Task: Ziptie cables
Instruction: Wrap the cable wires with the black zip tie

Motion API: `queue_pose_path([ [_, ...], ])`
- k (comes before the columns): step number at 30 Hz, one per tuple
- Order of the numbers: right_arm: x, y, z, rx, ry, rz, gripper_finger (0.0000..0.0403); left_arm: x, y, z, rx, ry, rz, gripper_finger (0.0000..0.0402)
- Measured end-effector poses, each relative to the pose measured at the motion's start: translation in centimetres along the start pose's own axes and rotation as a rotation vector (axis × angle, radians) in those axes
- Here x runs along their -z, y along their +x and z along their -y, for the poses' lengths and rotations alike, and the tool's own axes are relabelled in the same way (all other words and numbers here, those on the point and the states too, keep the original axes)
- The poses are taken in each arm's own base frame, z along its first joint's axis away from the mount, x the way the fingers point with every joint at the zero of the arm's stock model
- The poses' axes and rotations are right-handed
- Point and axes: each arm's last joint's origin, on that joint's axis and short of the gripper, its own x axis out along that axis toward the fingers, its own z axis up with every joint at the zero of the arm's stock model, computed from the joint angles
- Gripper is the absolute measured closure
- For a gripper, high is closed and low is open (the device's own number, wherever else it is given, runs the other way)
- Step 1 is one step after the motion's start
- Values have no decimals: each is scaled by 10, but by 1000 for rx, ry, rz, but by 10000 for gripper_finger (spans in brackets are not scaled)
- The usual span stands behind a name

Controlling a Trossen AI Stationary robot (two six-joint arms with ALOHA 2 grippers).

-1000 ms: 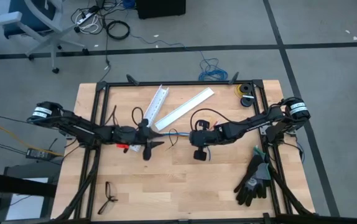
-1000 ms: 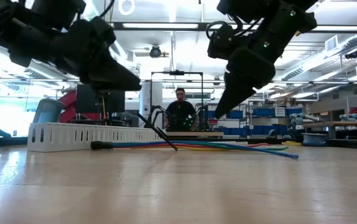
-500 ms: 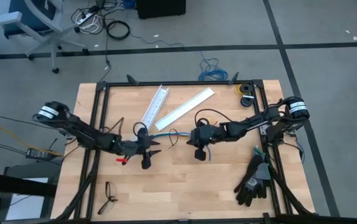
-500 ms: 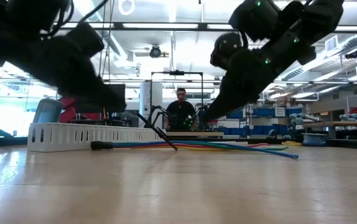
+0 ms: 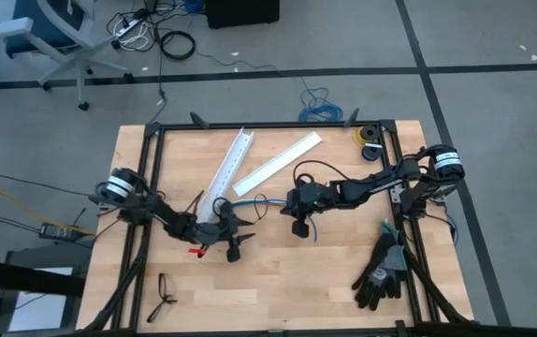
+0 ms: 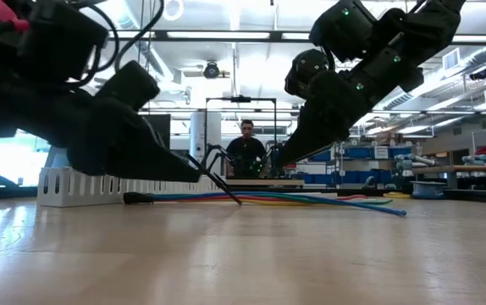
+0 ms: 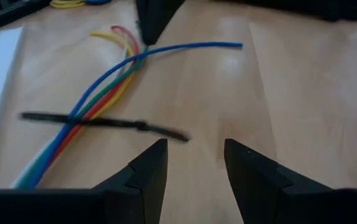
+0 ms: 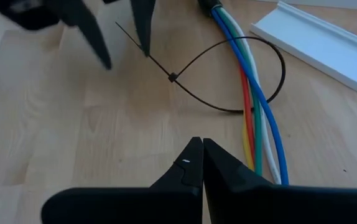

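Black ziptie (image 8: 228, 74) looped around coloured cables (image 8: 256, 112), left gripper (image 7: 194, 155) parted, right gripper (image 8: 197, 155) closed, empty.

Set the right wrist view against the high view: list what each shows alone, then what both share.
Only the right wrist view: the closed head of the thin black ziptie looped around the coloured wire bundle. Only the high view: the black work gloves, the black-framed glasses, both whole arms. Shared: the ziptie around the wires, the plain white strip, the left gripper, fingers apart.
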Motion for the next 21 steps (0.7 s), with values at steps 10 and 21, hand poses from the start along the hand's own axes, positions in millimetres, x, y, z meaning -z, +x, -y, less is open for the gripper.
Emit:
queue_pose_path([
  [10, 1, 0, -2, -4, -2, -9, 403, -5, 15, 4, -55, 28, 46, 248],
  [21, 2, 0, -2, -4, 6, -15, 403, 1, 13, 1, -68, -2, 18, 257],
])
